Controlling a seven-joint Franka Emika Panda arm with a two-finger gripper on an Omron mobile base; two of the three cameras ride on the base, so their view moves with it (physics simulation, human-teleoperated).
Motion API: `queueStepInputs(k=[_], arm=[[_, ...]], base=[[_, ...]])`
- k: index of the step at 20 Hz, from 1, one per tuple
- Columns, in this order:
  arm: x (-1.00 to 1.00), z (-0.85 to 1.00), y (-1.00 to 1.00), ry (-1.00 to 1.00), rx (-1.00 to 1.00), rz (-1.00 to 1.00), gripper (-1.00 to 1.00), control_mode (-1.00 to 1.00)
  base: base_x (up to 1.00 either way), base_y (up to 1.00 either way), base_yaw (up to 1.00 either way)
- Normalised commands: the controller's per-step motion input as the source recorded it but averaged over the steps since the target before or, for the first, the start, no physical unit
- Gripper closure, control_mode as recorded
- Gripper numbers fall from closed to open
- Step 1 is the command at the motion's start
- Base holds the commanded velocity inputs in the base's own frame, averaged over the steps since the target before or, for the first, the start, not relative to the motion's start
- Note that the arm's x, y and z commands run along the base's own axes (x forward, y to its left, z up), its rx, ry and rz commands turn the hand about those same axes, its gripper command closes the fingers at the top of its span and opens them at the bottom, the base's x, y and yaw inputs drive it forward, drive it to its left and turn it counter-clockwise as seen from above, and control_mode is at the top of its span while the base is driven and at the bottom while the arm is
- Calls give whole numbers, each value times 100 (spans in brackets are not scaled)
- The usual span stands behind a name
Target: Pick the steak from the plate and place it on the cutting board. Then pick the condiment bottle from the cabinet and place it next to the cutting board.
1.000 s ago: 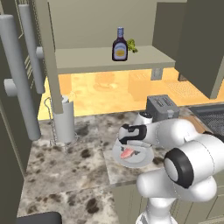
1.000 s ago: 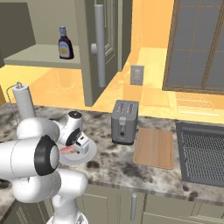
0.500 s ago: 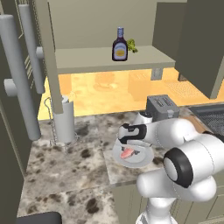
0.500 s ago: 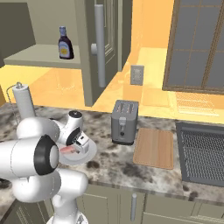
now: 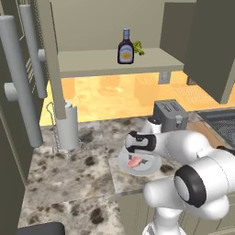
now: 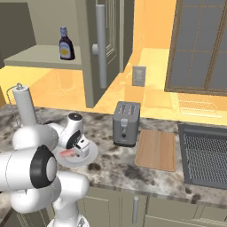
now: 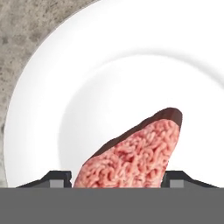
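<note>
A: Where is the steak (image 7: 140,155) lying?

B: On the plate (image 7: 39,109), between the gripper (image 7: 114,177) fingers, which are standing wide, gripping nothing.

A: Handling?

B: Probably soft, slippery; pinch its edges.

Two rear base views sharing the plate (image 5: 149,166); close hand view.

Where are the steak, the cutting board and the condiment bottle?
steak (image 7: 140,159): hand view, middle of the meat.
cutting board (image 6: 156,150): right base view, centre of the board.
condiment bottle (image 5: 125,52): left base view, its label.
</note>
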Motion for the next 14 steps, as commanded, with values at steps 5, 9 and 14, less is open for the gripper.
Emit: queueStepInputs(k=[5, 9, 14], arm=[[-11, 15, -4, 0, 0, -1, 100, -100], [-10, 24, -1, -1, 0, 0, 100, -100], [-11, 24, -2, -1, 0, 0, 100, -100]], base=[[0, 0, 0], [0, 0, 0], [0, 0, 0]])
